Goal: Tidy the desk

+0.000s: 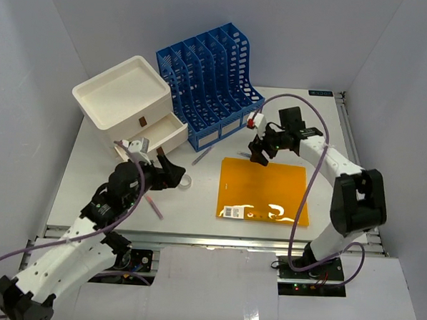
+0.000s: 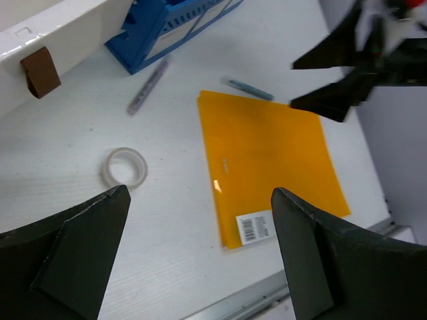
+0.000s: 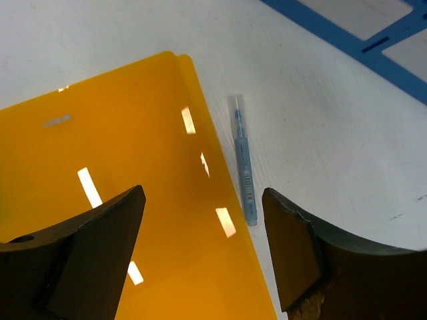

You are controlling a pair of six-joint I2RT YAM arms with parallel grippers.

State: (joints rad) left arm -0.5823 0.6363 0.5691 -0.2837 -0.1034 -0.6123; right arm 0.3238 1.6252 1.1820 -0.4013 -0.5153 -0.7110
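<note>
I see an orange folder lying flat; a blue pen just beside its far edge; a tape roll and grey pen to its left; a blue file rack beside a white drawer box.

Three plain white walls stand around the desk like a box. The back wall is wide and bare. The left wall and the right wall run up the two sides of the view from above. Thin straight lines show where they meet the back wall. All three look a little grey-blue. Flat white boards lie along the near side. The light is bright and soft, with only pale shadows.
</note>
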